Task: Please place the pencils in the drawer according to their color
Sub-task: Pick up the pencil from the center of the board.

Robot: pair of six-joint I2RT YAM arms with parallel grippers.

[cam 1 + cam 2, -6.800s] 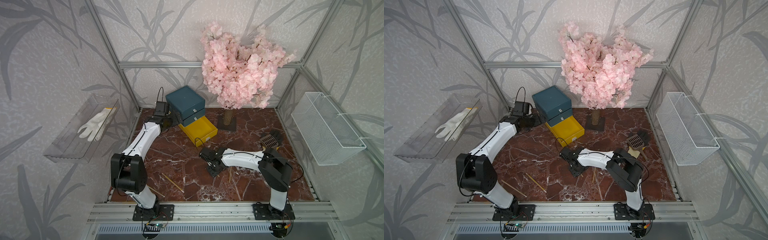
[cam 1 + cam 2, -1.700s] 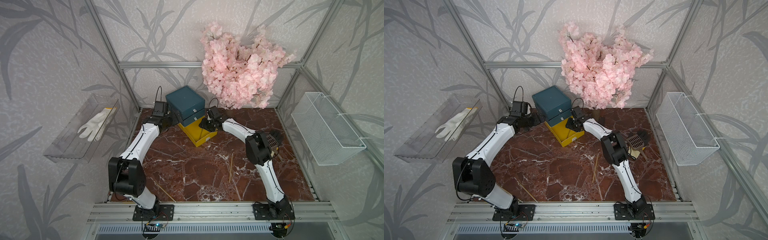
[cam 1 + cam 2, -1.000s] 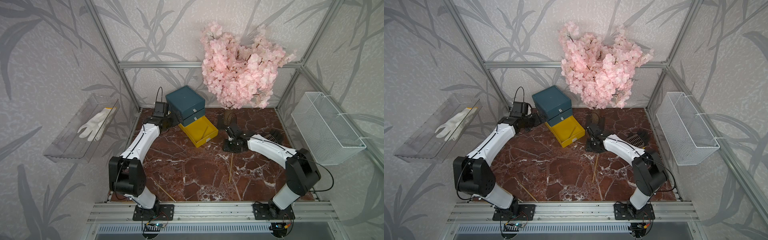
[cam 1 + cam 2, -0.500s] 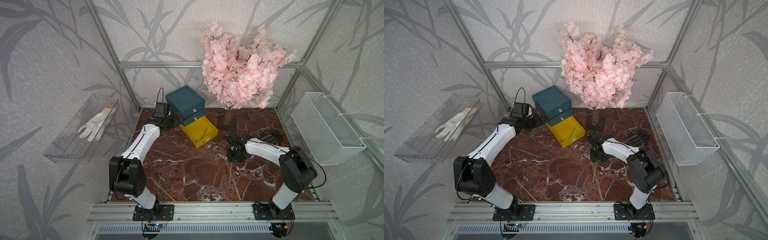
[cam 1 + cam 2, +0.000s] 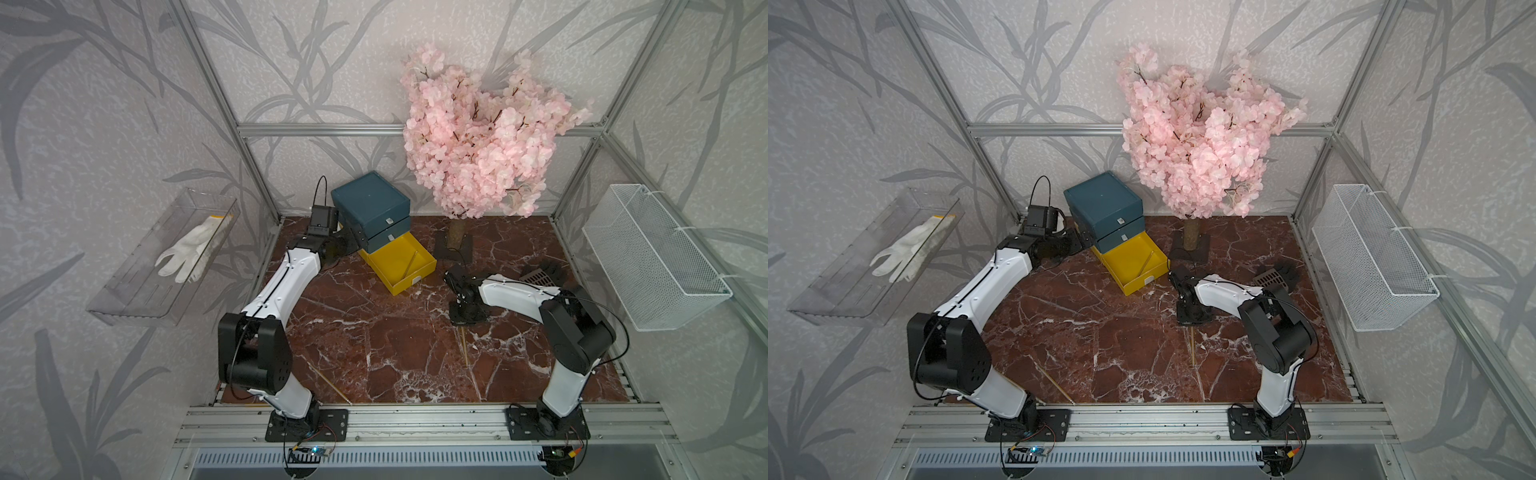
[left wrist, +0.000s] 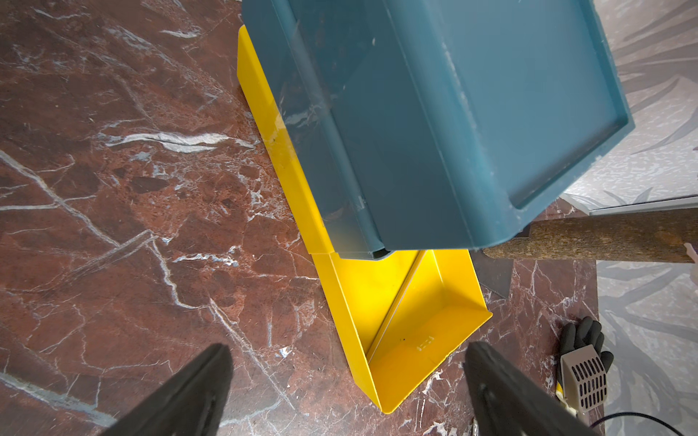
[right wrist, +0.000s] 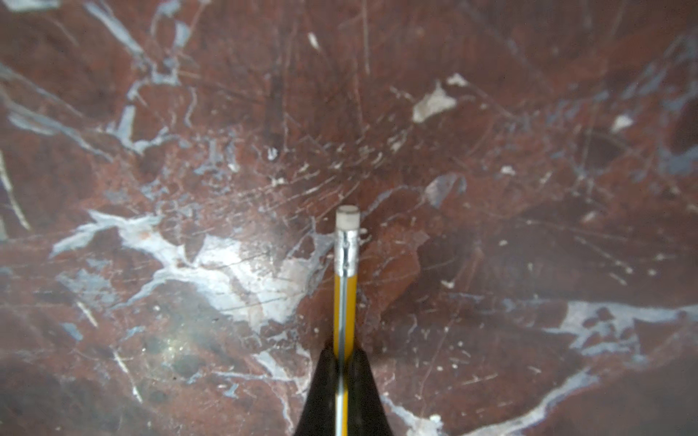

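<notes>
Right wrist — right gripper (image 7: 342,355) clamps yellow pencil (image 7: 345,294), seemingly flat.

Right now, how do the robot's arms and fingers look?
The left arm and right arm have white rounded shells, bulky black joint housings and black base plates. A thin black cable runs along each. The fingers are matte black and taper to narrow tips.
</notes>
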